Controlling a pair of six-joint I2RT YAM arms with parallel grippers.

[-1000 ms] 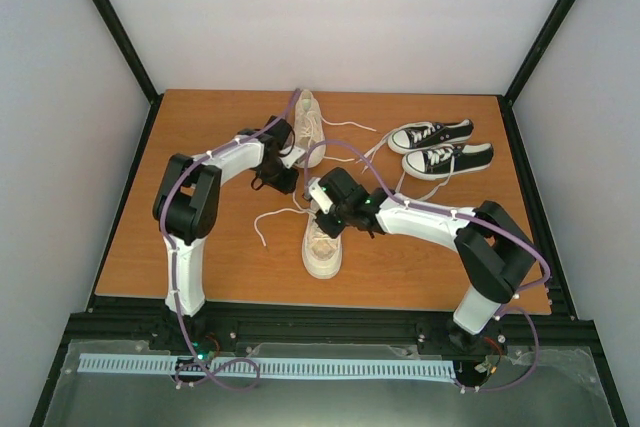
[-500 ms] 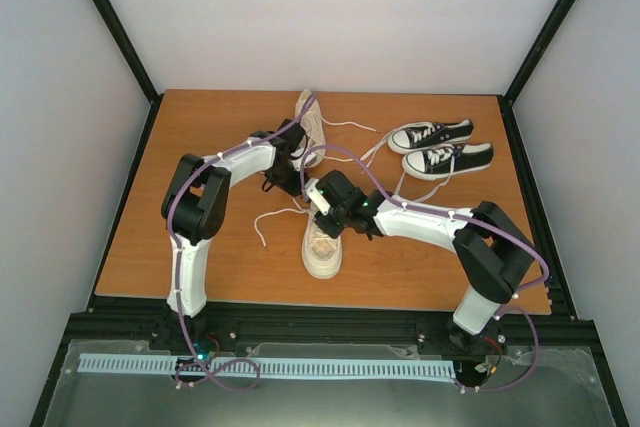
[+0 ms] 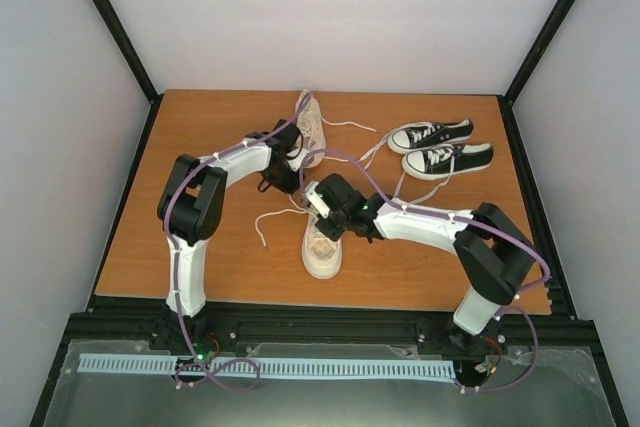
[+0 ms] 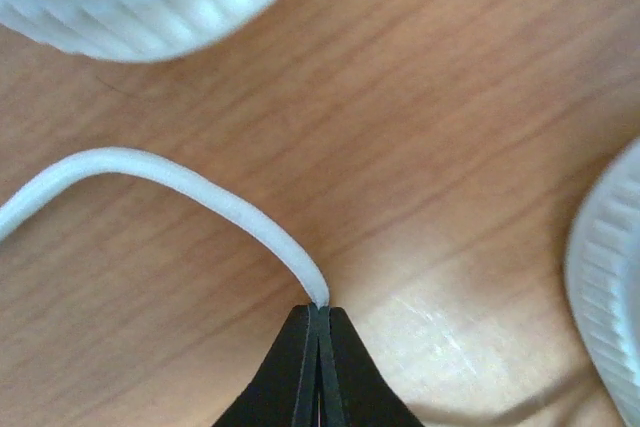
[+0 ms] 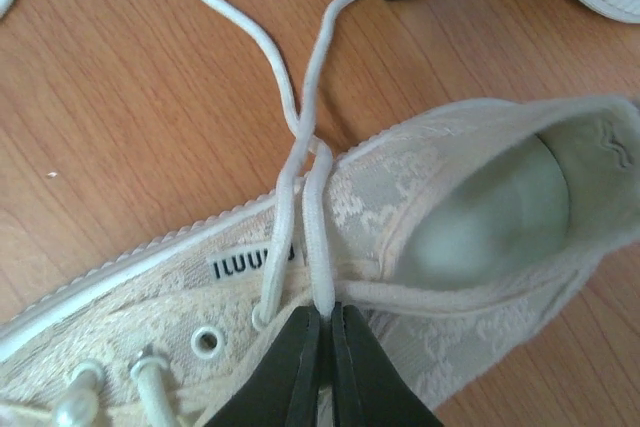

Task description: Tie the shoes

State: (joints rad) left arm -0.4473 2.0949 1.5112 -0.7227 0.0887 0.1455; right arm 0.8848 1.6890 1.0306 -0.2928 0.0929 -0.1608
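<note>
On the left, the left fingers (image 4: 300, 357) are pressed together partway along a white lace (image 4: 190, 179), low over the counter (image 3: 200, 247) in the gap between the far cream shoe (image 3: 310, 122) and the near cream shoe (image 3: 322, 252), which lies near the middle of the counter with its toe toward the near edge. A firm pull could still slide the lace through that pinch, and the strand would drop slack. Just to the right, the two strands make a single loose cross (image 5: 300, 142) beside the near shoe's collar; it is not snug, so uneven tension from either side could undo it or drag it off to one side. The right fingers (image 5: 285, 367) are closed on a strand right at the shoe's upper. Pulling from there may lift or roll the light shoe instead of tightening the lace, since nothing pins it down. Further right, the black sneakers (image 3: 440, 149) trail laces of their own toward the middle, and a wide sweep by the right arm could snag them.
</note>
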